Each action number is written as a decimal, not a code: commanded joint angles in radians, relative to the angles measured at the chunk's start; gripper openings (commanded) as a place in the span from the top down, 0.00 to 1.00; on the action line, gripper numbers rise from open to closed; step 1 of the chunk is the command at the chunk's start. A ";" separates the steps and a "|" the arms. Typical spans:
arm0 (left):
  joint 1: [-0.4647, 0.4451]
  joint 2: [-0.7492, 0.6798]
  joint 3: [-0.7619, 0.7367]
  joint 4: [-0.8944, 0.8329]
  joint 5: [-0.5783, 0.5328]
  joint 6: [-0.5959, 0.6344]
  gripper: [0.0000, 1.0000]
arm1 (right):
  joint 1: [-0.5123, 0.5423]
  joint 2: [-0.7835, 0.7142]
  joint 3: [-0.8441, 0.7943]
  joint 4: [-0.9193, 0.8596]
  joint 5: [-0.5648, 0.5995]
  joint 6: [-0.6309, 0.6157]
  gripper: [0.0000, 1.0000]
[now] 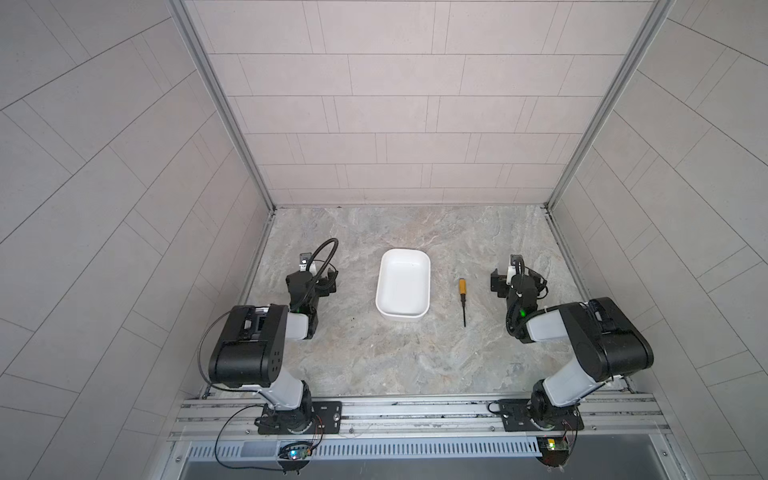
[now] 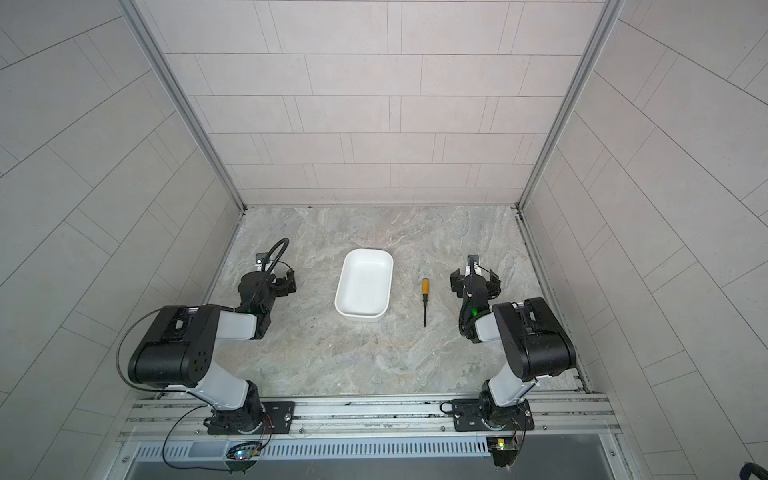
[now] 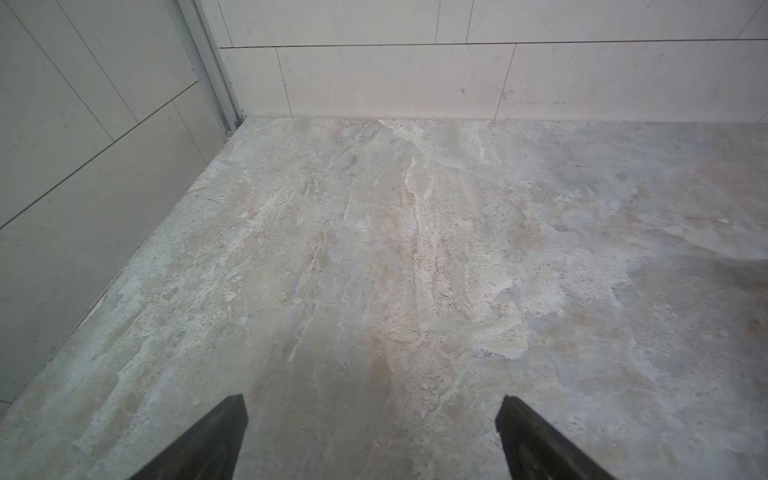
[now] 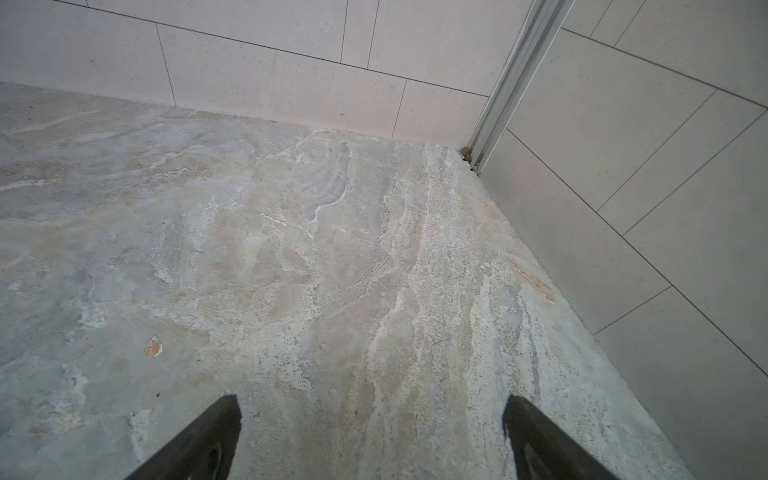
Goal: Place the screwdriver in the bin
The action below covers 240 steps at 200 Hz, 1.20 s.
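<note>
Yellow-orange-handled screwdriver (image 1: pixel 462 296) lies flat on the table, apart from the bin (image 1: pixel 402 284), at its three o'clock. Right gripper (image 4: pixel 371 401) gapes fully, empty. Recommend straddling the handle squarely before closing.

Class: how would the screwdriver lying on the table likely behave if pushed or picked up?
The screwdriver looks rigid, so it should lift without flopping. Its rounded handle and thin shaft lie flat on the table, so a sideways push would probably roll it. Being small and slim, it is likely light.
</note>
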 commanded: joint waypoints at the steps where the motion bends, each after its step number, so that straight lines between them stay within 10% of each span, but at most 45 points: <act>1: 0.001 0.006 0.016 0.010 0.028 -0.003 0.00 | -0.005 -0.012 0.006 0.000 -0.001 -0.001 0.01; 192: 0.003 -0.137 -0.081 0.065 0.055 -0.003 0.00 | 0.035 0.000 -0.036 0.102 0.083 -0.033 0.01; 240: -0.025 -0.381 0.150 -0.537 0.019 -0.098 0.00 | 0.094 0.033 -0.112 0.313 0.216 -0.067 0.01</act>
